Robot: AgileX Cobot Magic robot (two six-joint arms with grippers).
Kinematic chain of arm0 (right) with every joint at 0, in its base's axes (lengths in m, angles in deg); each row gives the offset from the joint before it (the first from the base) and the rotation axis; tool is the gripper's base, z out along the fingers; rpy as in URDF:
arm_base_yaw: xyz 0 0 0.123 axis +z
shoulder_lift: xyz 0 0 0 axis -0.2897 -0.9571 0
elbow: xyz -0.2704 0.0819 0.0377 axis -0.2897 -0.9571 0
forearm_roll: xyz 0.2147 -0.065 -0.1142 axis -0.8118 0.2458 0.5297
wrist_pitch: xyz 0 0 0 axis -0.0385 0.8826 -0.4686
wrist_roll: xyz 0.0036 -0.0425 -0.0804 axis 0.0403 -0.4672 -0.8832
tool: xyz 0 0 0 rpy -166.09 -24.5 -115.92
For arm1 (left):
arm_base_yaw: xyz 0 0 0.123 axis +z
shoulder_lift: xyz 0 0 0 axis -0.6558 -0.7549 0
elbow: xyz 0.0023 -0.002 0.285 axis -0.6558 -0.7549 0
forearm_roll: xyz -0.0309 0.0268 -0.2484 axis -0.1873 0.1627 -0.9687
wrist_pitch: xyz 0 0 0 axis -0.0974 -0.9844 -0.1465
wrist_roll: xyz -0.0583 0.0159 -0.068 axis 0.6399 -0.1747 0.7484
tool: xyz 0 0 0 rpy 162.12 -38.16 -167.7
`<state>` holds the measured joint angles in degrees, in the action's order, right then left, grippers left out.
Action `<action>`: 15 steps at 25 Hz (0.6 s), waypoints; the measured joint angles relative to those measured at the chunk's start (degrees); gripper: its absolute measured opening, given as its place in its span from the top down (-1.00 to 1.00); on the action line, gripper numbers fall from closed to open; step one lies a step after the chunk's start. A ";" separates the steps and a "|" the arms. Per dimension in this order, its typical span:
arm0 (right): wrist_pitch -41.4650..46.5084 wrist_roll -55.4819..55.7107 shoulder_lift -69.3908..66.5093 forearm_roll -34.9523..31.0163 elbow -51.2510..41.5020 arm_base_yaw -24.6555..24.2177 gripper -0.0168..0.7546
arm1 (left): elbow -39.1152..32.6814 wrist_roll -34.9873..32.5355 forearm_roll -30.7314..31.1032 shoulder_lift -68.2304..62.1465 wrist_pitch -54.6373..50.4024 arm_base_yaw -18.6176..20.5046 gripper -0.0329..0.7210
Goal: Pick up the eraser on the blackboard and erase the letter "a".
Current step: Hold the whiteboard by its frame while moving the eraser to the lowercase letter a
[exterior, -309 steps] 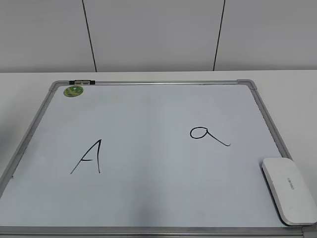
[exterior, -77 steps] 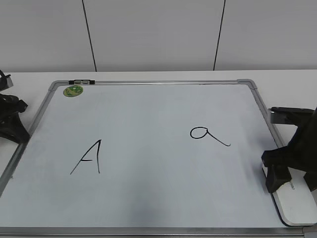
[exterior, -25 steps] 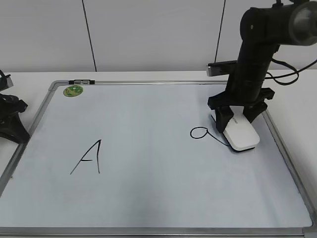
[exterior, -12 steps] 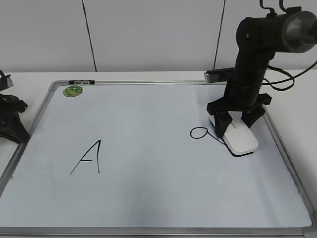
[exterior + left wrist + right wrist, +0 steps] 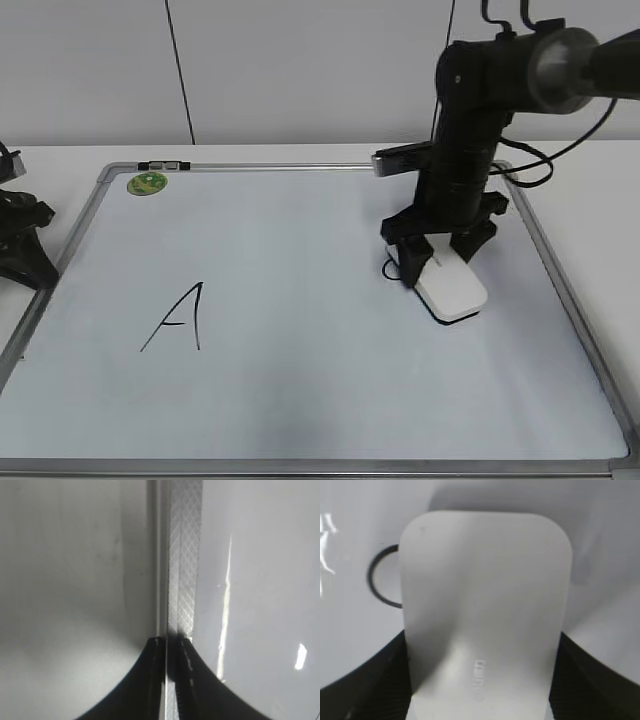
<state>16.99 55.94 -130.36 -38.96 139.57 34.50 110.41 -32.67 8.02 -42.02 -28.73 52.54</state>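
At the far left the left gripper [image 5: 18, 240] rests low on the table just beside the left frame of the blackboard [image 5: 300, 400], and its two dark fingers [image 5: 150, 680] meet over the silver frame strip with nothing between them. On the board a green magnet [image 5: 148, 183] sits near the top left corner and the capital "A" [image 5: 178, 318] is drawn below it. On the right, the right gripper [image 5: 437, 262] clamps the eraser [image 5: 447, 287], which lies flat on the board over most of the letter "a" [image 5: 382, 582]; only the left arc of its loop shows beside the eraser.
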 joint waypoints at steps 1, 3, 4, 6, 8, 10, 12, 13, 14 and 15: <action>0.00 0.00 -0.22 0.00 0.21 1.28 -0.39 | 0.00 0.00 0.10 0.00 0.00 0.00 0.83; 0.18 -0.14 -0.76 0.13 1.05 3.72 -0.39 | 0.00 0.00 0.10 0.00 0.00 0.00 0.83; 0.58 -0.14 -1.04 0.27 1.54 4.72 -0.39 | 0.00 0.00 0.23 0.00 0.00 0.00 0.83; 1.30 -0.14 -1.92 0.54 3.10 6.98 -0.39 | 0.00 0.00 0.37 0.00 0.04 0.00 0.83; 1.98 -0.14 -2.64 0.69 4.45 8.78 -0.39 | 0.00 0.00 0.36 0.00 0.04 0.00 0.83; 2.21 -0.14 -3.14 0.57 5.51 10.32 -0.39 | 0.00 0.00 0.48 0.00 0.04 0.00 0.83; 2.34 -0.18 -3.36 0.48 5.93 11.09 -0.39 | 0.00 0.00 0.48 0.00 0.13 0.00 0.83; 2.34 -0.18 -3.36 0.60 5.95 11.40 -0.39 | 0.00 0.00 0.48 0.00 0.13 0.00 0.83; 2.34 -0.18 -3.49 0.60 5.95 11.38 -0.39 | 0.00 0.00 0.48 0.00 0.13 0.00 0.83; 2.34 -0.18 -3.49 0.85 5.95 11.47 -0.39 | 0.04 0.00 0.48 0.00 0.13 0.00 0.83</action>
<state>19.32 55.76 -133.85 -38.11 145.53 45.97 110.45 -32.67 8.50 -42.02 -28.60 52.54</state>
